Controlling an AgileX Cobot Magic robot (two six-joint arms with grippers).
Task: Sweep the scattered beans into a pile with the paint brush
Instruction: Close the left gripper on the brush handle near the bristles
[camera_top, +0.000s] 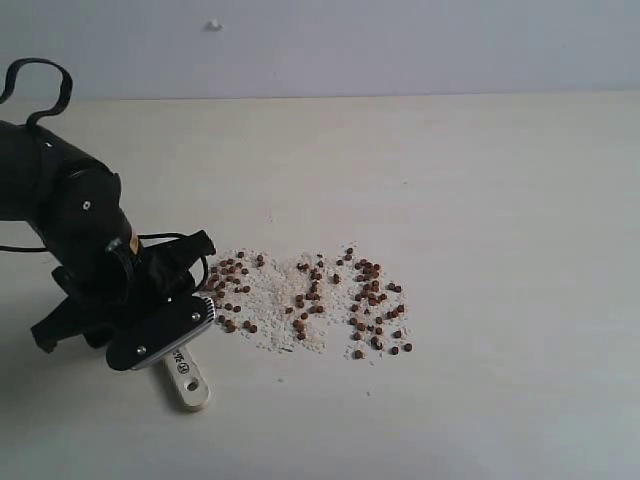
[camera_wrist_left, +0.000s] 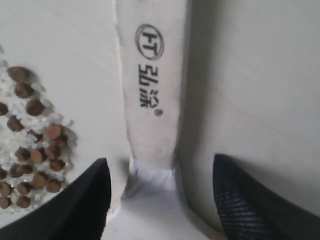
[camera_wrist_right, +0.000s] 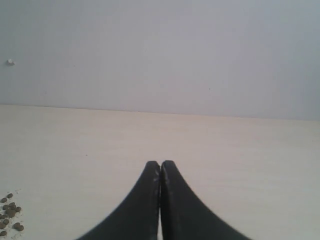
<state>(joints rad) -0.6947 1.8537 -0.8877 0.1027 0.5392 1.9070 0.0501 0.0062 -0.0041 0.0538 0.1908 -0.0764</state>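
The beans (camera_top: 310, 295) lie scattered over a patch of whitish crumbs in the middle of the table. The paint brush (camera_top: 188, 385) lies flat at the patch's left end, its cream handle pointing toward the table's front edge. My left gripper (camera_top: 190, 320) is down over the brush. In the left wrist view its jaws (camera_wrist_left: 160, 159) straddle the silver band (camera_wrist_left: 150, 195) with a gap on each side, open, and the printed handle (camera_wrist_left: 152, 75) runs away from them, with beans (camera_wrist_left: 37, 155) beside it. The bristles are hidden under the arm. My right gripper (camera_wrist_right: 160, 162) is shut and empty, away from the beans (camera_wrist_right: 10, 215).
The pale wooden table (camera_top: 480, 200) runs back to a grey wall with a small white mark (camera_top: 214, 24). Whitish crumbs (camera_top: 270, 300) are mixed among the beans. My left arm's black body (camera_top: 70, 220) covers the table's left side.
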